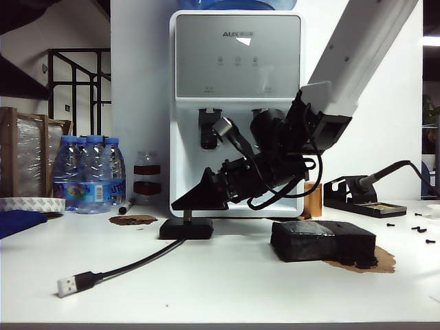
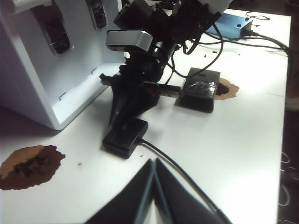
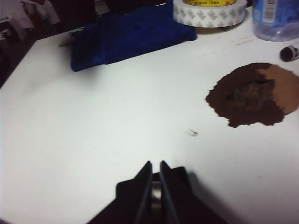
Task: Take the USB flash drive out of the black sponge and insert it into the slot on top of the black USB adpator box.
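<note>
The black USB adpator box (image 1: 185, 229) lies flat on the white table in front of the dispenser, and its cable ends in a USB plug (image 1: 69, 284). My right gripper (image 1: 187, 201) hangs just above the box, shut on the USB flash drive (image 1: 187, 215). The drive is a short silver stick standing upright, its lower end at the box's top, so the slot is hidden. The drive's metal shows between the fingers (image 3: 156, 193). The black sponge (image 1: 323, 240) sits to the right on a brown patch. My left gripper (image 2: 154, 162) is shut and empty, high above the table, well away from the box (image 2: 125, 136).
A white water dispenser (image 1: 237, 103) stands right behind the box. Water bottles (image 1: 89, 172), a tape roll (image 1: 27, 203) and a blue cloth (image 3: 126, 35) are at the left. A soldering iron stand (image 1: 357, 196) is at the back right. Brown stains (image 3: 254, 95) mark the table.
</note>
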`<state>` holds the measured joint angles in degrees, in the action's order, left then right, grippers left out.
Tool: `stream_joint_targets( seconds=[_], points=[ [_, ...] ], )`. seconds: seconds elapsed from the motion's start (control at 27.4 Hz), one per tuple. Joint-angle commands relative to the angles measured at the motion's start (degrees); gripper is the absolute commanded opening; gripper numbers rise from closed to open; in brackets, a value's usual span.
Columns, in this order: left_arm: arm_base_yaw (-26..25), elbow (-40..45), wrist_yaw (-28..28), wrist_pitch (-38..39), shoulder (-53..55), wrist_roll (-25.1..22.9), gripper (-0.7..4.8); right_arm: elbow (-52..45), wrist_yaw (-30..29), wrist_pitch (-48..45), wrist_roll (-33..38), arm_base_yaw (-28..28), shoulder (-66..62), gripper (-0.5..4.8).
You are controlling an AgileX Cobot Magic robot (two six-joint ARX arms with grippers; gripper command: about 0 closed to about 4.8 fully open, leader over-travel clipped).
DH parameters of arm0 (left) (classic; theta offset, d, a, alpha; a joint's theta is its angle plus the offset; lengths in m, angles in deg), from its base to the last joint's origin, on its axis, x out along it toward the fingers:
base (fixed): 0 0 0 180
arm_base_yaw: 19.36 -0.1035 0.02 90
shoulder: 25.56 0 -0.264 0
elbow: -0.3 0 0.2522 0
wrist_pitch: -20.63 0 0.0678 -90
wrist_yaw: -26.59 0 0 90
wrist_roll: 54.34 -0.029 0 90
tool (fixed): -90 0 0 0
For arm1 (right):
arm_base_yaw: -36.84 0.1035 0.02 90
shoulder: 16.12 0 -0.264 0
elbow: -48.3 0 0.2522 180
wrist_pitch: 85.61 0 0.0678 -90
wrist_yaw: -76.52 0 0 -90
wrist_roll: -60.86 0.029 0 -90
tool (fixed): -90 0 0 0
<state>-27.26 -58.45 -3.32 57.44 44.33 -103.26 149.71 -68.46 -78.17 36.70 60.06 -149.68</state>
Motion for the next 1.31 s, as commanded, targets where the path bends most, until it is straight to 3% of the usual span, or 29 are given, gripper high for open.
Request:
stream_joint_targets(
  seconds=[0.04, 0.84, 1.31],
  points=[
    [-0.13, 1.25, -0.90, -3.76, 0.00, -0.11, -0.05, 0.17, -0.55, 1.49, -0.24, 0.13, 0.26, -0.04],
    [-0.15, 1.38, -0.74, -5.95, 0.00, -0.07, -0.05, 0.26, 12.31, 2.95, -11.56, -0.26, 0.55, -0.04],
    [-0.13, 1.38, -0.72, -5.95, 0.00, -0.07, -0.05, 0.26, 10.62, 9.29, -12.81, -3.06, 1.22, -0.04]
  ],
)
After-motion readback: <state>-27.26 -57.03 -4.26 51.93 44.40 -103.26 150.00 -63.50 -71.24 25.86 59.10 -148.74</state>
